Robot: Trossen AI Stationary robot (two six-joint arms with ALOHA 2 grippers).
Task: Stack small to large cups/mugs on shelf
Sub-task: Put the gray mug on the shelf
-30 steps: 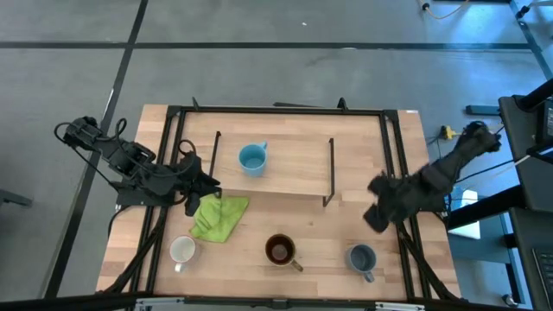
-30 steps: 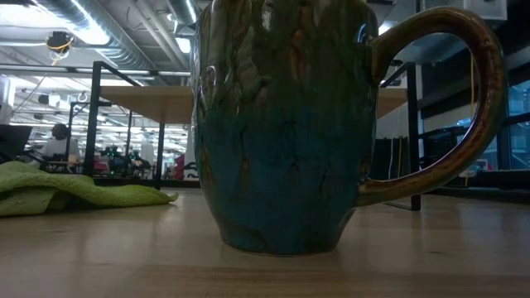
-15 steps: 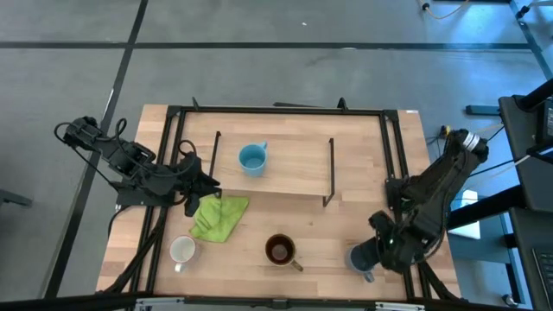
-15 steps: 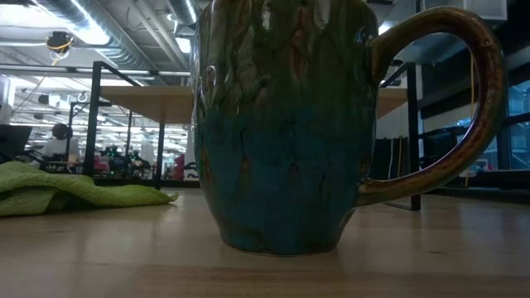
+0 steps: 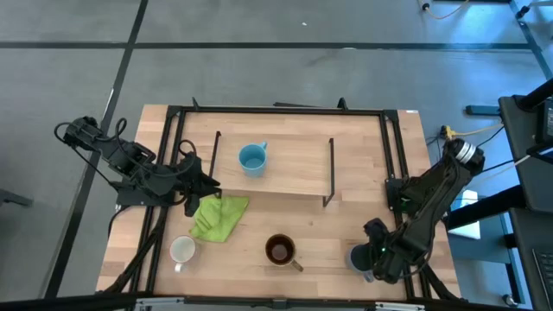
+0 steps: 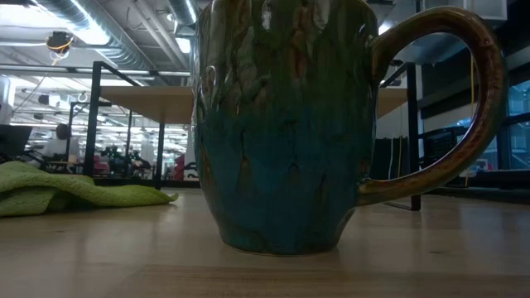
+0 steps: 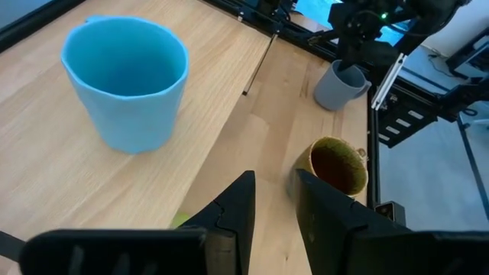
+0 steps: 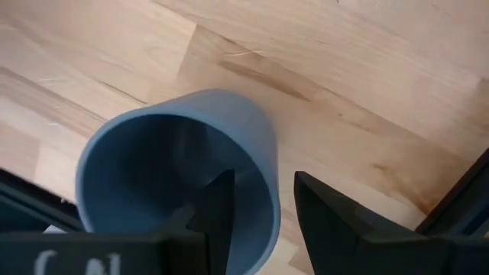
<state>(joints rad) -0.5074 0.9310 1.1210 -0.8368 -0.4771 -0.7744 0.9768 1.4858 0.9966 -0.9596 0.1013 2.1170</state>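
The left gripper (image 5: pixel 207 184) rests over the left side of the wooden surface (image 5: pixel 363 147), just beside the green cloth (image 5: pixel 218 216), and its jaws stand slightly apart with nothing between them. The cloth lies crumpled in front of the shelf's left end. Nearer the front edge, to the left, the white mug (image 5: pixel 181 250) stands upright on the surface.

The shelf (image 5: pixel 294 168), a light-wood board with thin black wire ends, sits across the middle of the surface. The light blue mug (image 5: pixel 251 159) stands upright on its left part, alone there; the left wrist view shows it as an open, empty cup (image 7: pixel 126 80) on the pale board.

In front of the shelf, near the middle of the front edge, the brown mug (image 5: pixel 280 250) stands upright with its dark inside showing and its handle pointing to the right. It fills the low view (image 6: pixel 281 124), its glazed side close to the camera and the cloth (image 6: pixel 74 189) off to one side.

Further right, the grey-blue mug (image 5: pixel 359 258) stands upright on the surface near the front right corner. The right gripper (image 5: pixel 378 259) is down at this mug. In the right wrist view its jaws are apart and straddle the rim (image 8: pixel 183 176), one finger (image 8: pixel 218 202) inside the cup and the other finger (image 8: pixel 321 206) outside its wall. Whether they press the wall cannot be told.
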